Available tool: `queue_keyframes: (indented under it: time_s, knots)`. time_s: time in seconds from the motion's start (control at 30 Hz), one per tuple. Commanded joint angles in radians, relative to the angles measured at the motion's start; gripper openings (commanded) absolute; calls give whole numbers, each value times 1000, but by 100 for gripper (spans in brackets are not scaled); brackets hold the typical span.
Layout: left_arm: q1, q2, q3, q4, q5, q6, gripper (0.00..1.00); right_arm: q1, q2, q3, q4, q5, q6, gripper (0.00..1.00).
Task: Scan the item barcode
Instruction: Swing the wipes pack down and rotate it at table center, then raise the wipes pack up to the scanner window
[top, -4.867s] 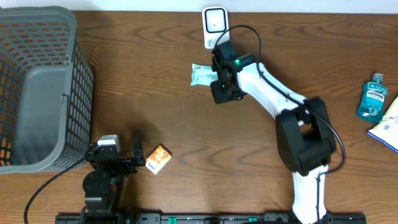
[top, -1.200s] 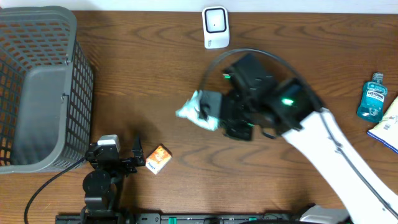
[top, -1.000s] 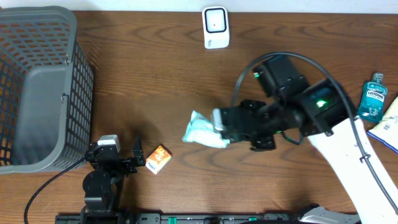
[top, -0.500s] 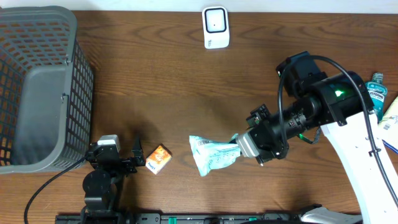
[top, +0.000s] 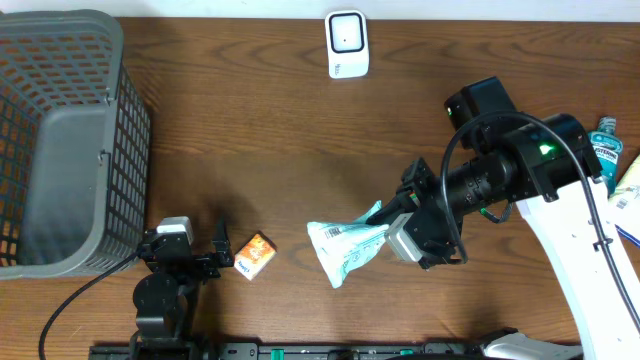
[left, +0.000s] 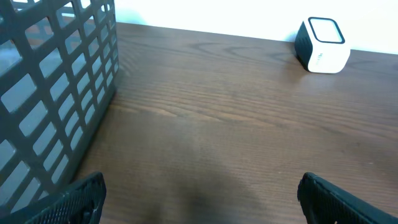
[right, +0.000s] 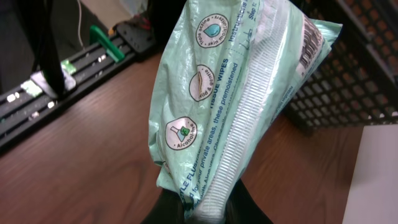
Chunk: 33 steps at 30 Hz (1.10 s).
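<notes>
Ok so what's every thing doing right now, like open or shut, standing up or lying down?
right gripper, shut on the wipes packet
wipes packet, held up by one end
left gripper, open, holding nothing
barcode scanner, standing upright, nothing held to it
orange box, lying flat near the left gripper
mouthwash bottle, lying on its side, cap on
basket, standing upright

My claw (right: 205, 210) is pinched tight on the bottom end of the wipes packet (right: 217, 93). It is pale green, standing up in front of me and leaning toward the dark mesh basket (right: 357, 81) behind. A crimped seam (right: 249, 118) runs up its length, round icons (right: 202, 84) sit beside it, and the barcode (right: 311, 46) is at the top corner. The wooden table (right: 81, 168) is underneath.
</notes>
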<state>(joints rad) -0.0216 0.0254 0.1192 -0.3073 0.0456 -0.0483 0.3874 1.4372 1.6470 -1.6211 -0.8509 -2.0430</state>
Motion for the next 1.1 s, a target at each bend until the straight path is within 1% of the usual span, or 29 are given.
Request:
queue_keyframes:
  time_s: [0.0,0.03,0.07,0.13,0.2,0.23,0.3,0.33,0.47,0.57,0.6,0.67,0.8,0.87,0.9,1.07]
  knots:
    - [-2,-1,-23,-5,-9,10,98,-4,-2,2,2,61,-96,1]
    - [-2,-1,-23,-5,-9,10,98,-5,3,2,6,77,-82,1]
    - [-2,-1,-23,-5,-9,10,98,-5,11,2,24,85,-31,1]
    - [-2,-1,-23,-5,-9,10,98,-8,37,-1,85,66,126,1]
    - [-2,-1,-23,-5,-9,10,98,-13,88,-7,182,26,333,1]
    - [-2,-1,-23,-5,-9,10,98,-16,109,-7,220,1,408,1]
    - [-2,-1,-23,-5,-9,10,98,-26,177,-7,322,-77,612,1]
    - [-2,-1,-23,-5,-9,10,98,-32,237,-7,392,-132,749,1]
    - [-2,-1,-23,-5,-9,10,98,-54,397,-7,616,-250,1122,1]
    - [-2,-1,-23,-5,-9,10,98,-88,484,-7,878,-317,1543,1]
    - [-2,-1,-23,-5,-9,10,98,-103,514,-7,996,-339,1716,1]
    - [-2,-1,-23,-5,-9,10,98,-130,561,-7,1202,-356,1978,1]
    - [-2,-1,-23,-5,-9,10,98,-178,644,-7,1604,-343,2395,1]
    - [-2,-1,-23,-5,-9,10,98,-200,690,-7,1763,-290,2607,1]
    - [-2,-1,-23,-5,-9,10,98,-212,729,-7,1841,-234,2751,1]
    - [-2,-1,-23,-5,-9,10,98,-237,864,-6,2124,-213,3064,1]
